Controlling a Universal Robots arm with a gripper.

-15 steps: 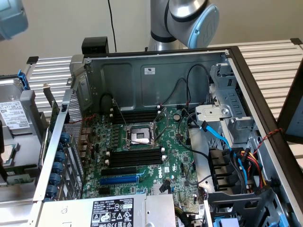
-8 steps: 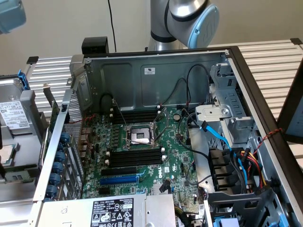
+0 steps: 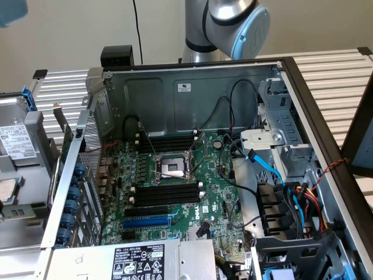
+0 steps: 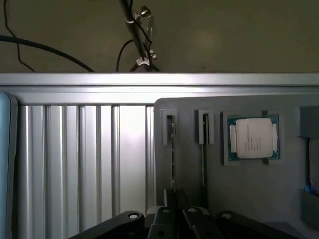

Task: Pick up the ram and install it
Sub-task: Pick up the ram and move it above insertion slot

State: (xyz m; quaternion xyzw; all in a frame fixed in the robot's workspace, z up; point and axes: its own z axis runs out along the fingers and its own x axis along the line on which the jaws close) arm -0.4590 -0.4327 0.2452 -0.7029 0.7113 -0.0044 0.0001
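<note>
In the wrist view, two rams stand on edge in narrow slots of a grey holder [image 4: 239,194]. My gripper [image 4: 175,199] is shut on the left ram [image 4: 172,149], its fingers meeting over the stick partway along. That stick still sits in its slot. The other ram [image 4: 205,149] stands beside it, untouched. In the exterior view the open computer case shows the motherboard's black memory slots [image 3: 166,195] with white end clips, and another bank [image 3: 166,142] behind the processor socket [image 3: 173,167]. My arm [image 3: 233,23] rises behind the case's rear wall.
A processor chip [image 4: 251,138] lies in a recess of the holder, close to the rams. The holder rests on a ribbed aluminium table [image 4: 75,159]. Inside the case are a blue expansion slot [image 3: 148,222], loose black and blue cables [image 3: 265,166], and drive bays [image 3: 280,140].
</note>
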